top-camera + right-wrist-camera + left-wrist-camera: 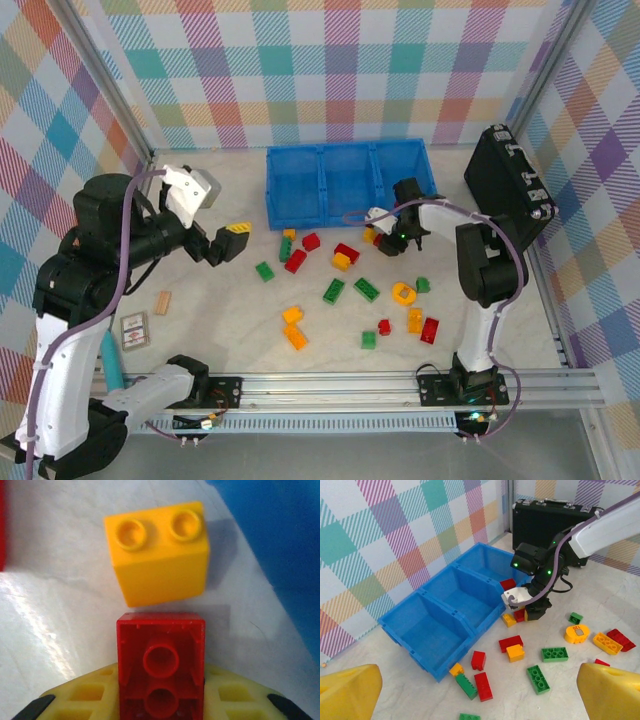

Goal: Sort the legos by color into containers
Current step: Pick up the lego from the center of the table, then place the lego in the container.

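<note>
Right gripper (388,238) clamped on a red lego (161,665) at 5 o'clock of the blue tray (300,222); yellow lego (157,560) just beside it at 12 o'clock, right wrist view; left gripper (226,240) fully spread, empty.

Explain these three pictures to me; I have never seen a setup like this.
Two robot arms are bolted at the near edge of a table. The overhead picture looks down on both. The other two pictures come from a camera on each wrist. Red, green and yellow bricks lie scattered in front of a blue three-part tray, and a black case stands at the right. The right arm has its jaws shut on a red brick; just beyond it lies a yellow brick. The left arm hangs with its jaws wide open, holding nothing.
</note>
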